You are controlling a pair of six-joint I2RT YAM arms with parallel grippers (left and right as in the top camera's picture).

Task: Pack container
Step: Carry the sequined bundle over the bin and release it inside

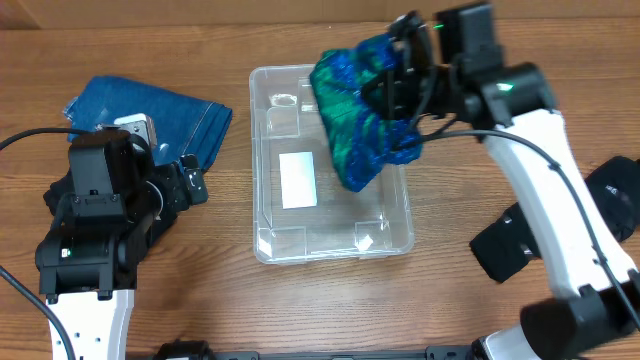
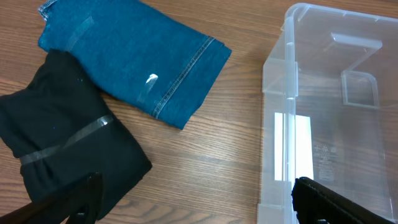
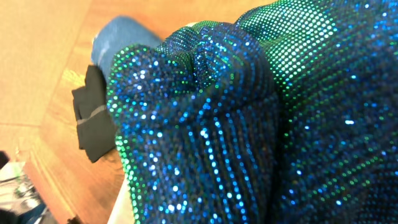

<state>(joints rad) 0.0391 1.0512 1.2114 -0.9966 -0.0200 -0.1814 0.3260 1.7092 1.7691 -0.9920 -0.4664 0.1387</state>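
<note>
Overhead: the container (image 1: 268, 150) sits mid-counter, mouth up, with its long axis running from far edge to near edge. The right gripper (image 1: 398, 80) pinches a sequined cloth (image 1: 350, 120) above its far-right corner.

Left wrist: the left gripper (image 2: 199, 202) is spread. The container looks light, rigid and slick, best gripped by the rim.

Right wrist: mostly sequins show.

Robotics lab bench, wood-grain table (image 1: 220, 300), white robot arm (image 1: 540, 175), trailing cable (image 1: 25, 138)

Overhead looks straight down on my worktop (image 1: 200, 300); my left wrist view skims low, sharing the container (image 1: 257, 170); my right nearly touches glittery cloth (image 3: 249, 124).
</note>
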